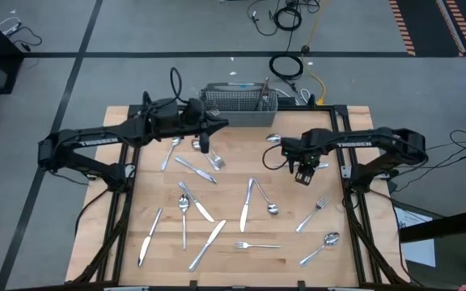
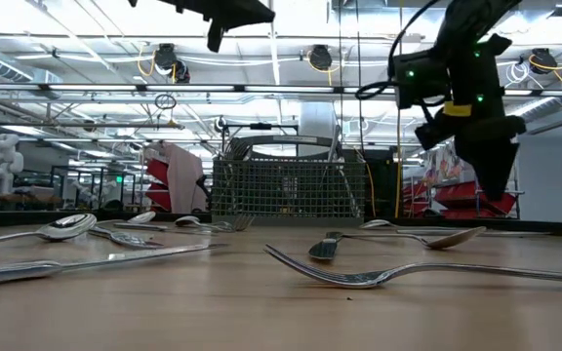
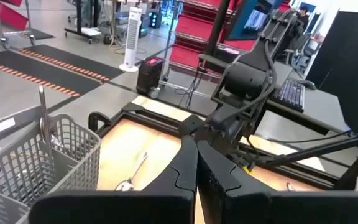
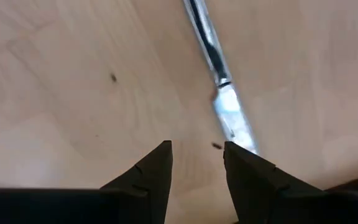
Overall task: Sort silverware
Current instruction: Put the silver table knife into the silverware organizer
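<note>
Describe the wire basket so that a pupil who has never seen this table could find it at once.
Start at the wooden table and look to its far edge, between the two arms. There stands the grey wire-mesh basket, rectangular, with a few utensils upright inside. It is the only container and the only tall thing; everything else on the table is silverware lying flat.

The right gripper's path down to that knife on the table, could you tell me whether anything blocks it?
Nothing visible does. The right gripper hangs open over bare wood, empty, and the knife lies just ahead of its fingertips with nothing between them.
</note>
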`<state>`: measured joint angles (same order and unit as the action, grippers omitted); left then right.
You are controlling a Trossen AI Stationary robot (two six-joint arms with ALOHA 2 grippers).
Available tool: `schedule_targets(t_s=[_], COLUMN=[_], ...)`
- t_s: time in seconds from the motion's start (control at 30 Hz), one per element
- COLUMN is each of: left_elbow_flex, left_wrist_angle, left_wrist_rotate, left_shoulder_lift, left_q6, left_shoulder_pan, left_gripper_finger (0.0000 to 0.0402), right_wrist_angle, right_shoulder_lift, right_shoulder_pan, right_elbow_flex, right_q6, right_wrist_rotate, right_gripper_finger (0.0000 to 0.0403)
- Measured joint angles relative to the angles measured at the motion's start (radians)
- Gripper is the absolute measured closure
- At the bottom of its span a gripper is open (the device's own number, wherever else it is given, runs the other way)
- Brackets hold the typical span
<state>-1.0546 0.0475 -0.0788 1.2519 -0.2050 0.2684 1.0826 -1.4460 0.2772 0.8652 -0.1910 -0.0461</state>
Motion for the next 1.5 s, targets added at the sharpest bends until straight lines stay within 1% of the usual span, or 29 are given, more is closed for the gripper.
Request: schedule_targets(t_s=[0.13,0.33,0.47,0.63,0.9,0.97,1.03,1.1,1.17,1.2,1.23,1.37,1.5], left_elbow_flex=[0.000,0.000,0.000,0.000,0.000,0.000,0.000,0.000,0.000,0.000,0.000,0.000,0.000], left_wrist_angle=[0.006,0.006,0.005,0.005,-0.006,-0.007,-0.008,-0.012,-0.016,-0.016,-0.016,-0.027,-0.034], left_wrist_rotate=[0.000,0.000,0.000,0.000,0.000,0.001,0.001,0.001,0.002,0.002,0.002,0.003,0.004], left_shoulder_lift=[0.013,0.014,0.014,0.013,0.013,0.013,0.013,0.013,0.013,0.013,0.013,0.013,0.012], left_q6=[0.001,0.004,0.007,0.007,0.010,0.011,0.011,0.011,0.011,0.011,0.011,0.012,0.012], left_shoulder_pan=[0.000,0.000,0.000,0.000,0.002,0.004,0.008,0.013,0.015,0.018,0.019,0.020,0.020], left_gripper_finger=[0.0393,0.0393,0.0393,0.0393,0.0393,0.0393,0.0393,0.0393,0.0393,0.0393,0.0393,0.0393,0.0393], right_wrist_angle=[-0.048,-0.100,-0.148,-0.198,-0.221,-0.217,-0.211,-0.203,-0.202,-0.203,-0.203,-0.178,-0.173], right_shoulder_lift=[-0.003,-0.003,-0.006,-0.051,-0.206,-0.258,-0.305,-0.337,-0.343,-0.344,-0.339,-0.320,-0.280], right_shoulder_pan=[0.013,0.031,0.030,0.047,0.065,0.078,0.084,0.081,0.073,0.071,0.068,0.069,0.069], right_elbow_flex=[0.009,0.010,0.010,0.011,0.008,0.006,0.009,0.017,0.017,0.017,0.017,0.044,0.078], right_q6=[0.066,0.138,0.185,0.218,0.293,0.297,0.305,0.313,0.318,0.314,0.307,0.276,0.239], right_wrist_rotate=[0.001,0.018,-0.031,-0.037,-0.045,-0.051,-0.035,-0.040,-0.051,-0.054,-0.054,-0.038,-0.010], right_gripper_finger=[0.0257,0.0206,0.0182,0.0178,0.0182,0.0193,0.0218,0.0268,0.0340,0.0368,0.0381,0.0395,0.0397])
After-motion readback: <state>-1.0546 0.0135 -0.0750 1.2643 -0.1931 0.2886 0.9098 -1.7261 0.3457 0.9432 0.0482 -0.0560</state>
